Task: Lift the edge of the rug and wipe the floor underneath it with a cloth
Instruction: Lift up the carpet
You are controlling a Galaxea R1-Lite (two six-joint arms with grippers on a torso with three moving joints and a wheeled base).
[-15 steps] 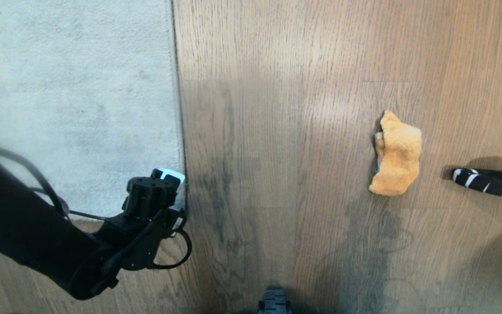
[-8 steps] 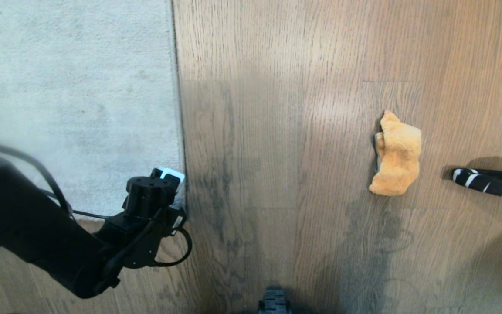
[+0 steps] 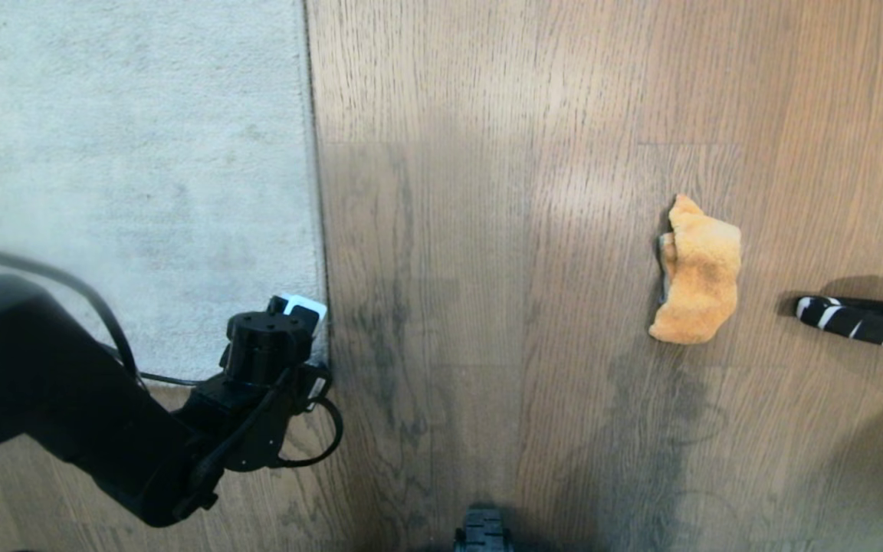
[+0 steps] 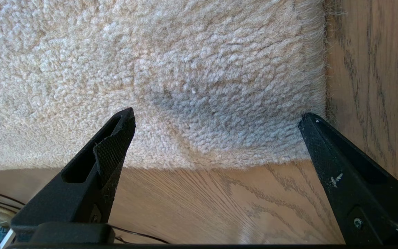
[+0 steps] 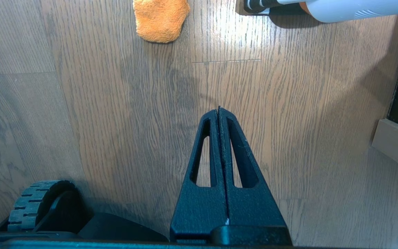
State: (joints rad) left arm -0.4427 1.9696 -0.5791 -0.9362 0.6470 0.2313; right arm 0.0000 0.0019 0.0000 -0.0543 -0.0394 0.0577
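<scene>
The rug (image 3: 127, 176) lies flat on the floor (image 3: 487, 230), its long right edge running straight away from the robot. The left gripper (image 4: 216, 117) hangs over the near corner, spread wide, holding nothing. The cloth (image 3: 698, 272) sits crumpled well off to the right, lengthwise front-to-back. The right gripper (image 5: 218, 110) is pressed together, empty

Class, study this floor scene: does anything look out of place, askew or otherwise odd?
The orange cloth lies crumpled on the floor, well away from the rug. Dark grey streaks mark the planks near the rug's edge and below the cloth. The rug itself lies flat.
</scene>
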